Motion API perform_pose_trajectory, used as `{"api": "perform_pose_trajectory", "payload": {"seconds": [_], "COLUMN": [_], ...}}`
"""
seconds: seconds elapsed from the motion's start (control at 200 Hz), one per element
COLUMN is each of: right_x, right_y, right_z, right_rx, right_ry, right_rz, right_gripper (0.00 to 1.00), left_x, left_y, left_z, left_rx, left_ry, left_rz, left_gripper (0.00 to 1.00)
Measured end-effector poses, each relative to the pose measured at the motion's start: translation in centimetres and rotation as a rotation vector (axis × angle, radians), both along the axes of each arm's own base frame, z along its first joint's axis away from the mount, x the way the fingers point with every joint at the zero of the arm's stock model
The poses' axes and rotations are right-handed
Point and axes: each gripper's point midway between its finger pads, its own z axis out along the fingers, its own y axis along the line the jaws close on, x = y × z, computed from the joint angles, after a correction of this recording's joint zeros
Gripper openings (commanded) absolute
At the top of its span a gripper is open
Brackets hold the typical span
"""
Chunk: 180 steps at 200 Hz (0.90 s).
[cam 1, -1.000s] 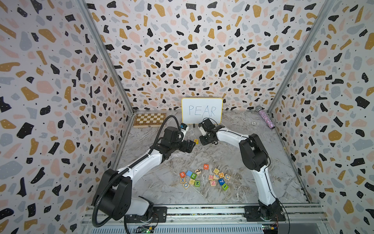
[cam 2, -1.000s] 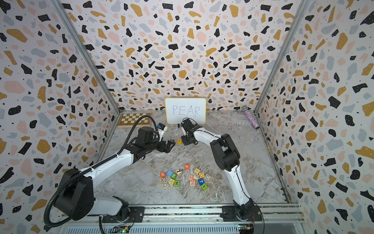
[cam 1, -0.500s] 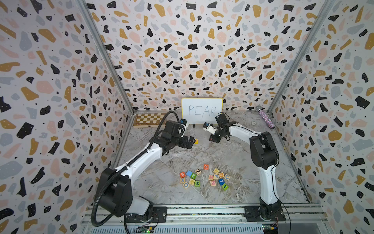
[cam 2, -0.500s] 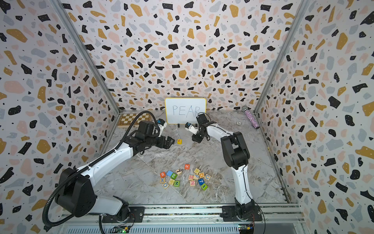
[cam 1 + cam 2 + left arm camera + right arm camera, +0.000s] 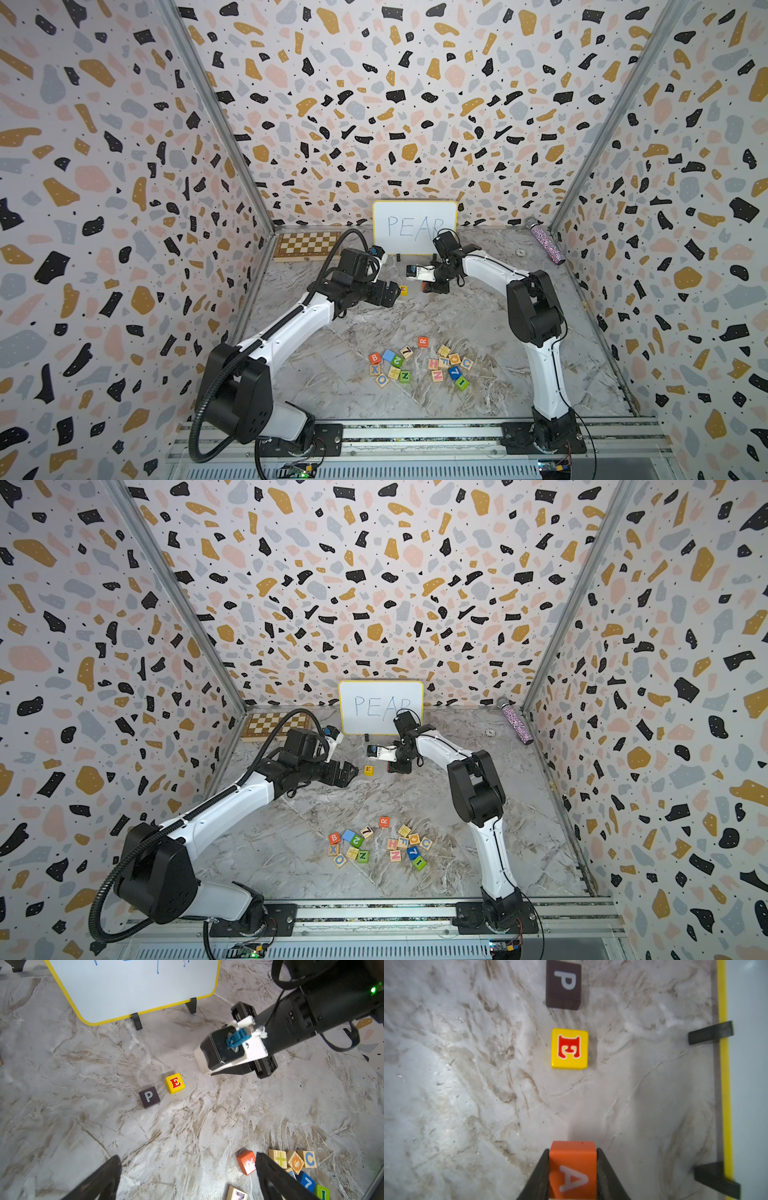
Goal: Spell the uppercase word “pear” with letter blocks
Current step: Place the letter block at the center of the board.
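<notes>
While the left claw (image 5: 187,1157) gapes, the right claw (image 5: 572,1151) clamps the A block (image 5: 572,1169) near the E block (image 5: 569,1048).

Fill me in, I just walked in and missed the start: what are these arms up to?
Two arms are spelling PEAR, as the whiteboard reads. The P block and E block already lie in a row before it. The right gripper is shut on the A block, in line beyond the E. The left gripper hangs open and empty nearby. The R block waits beside the spare blocks.

Twenty blocks (image 5: 423,341), one whiteboard (image 5: 414,226), one chessboard (image 5: 305,245)
</notes>
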Motion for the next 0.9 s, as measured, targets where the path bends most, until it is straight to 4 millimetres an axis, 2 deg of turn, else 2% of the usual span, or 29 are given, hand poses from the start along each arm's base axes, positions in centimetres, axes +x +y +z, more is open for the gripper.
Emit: {"api": "perform_pose_trajectory", "payload": {"seconds": [0.095,0.175,0.511,0.901], "right_x": [1.1,1.4,-0.1,0.0], "right_y": [0.7,0.8,0.8,1.6], "right_z": [0.4,0.1,-2.9,-2.1], "right_rx": [0.003,-0.007,-0.056,-0.047], "right_ry": [-0.018,-0.01,0.094,0.091], "right_rz": [0.03,0.046,0.083,0.092], "right_gripper": [0.15,0.15,0.15,0.18], "left_x": [0.0,0.0,0.0,0.1], "left_y": [0.0,0.0,0.0,-0.1], "left_z": [-0.1,-0.2,-0.2,-0.4], "left_rx": [0.002,0.002,0.002,-0.009], "left_ry": [0.003,0.003,0.004,0.014], "left_rz": [0.0,0.001,0.001,0.008], "left_gripper": [0.99,0.99,0.99,0.99]}}
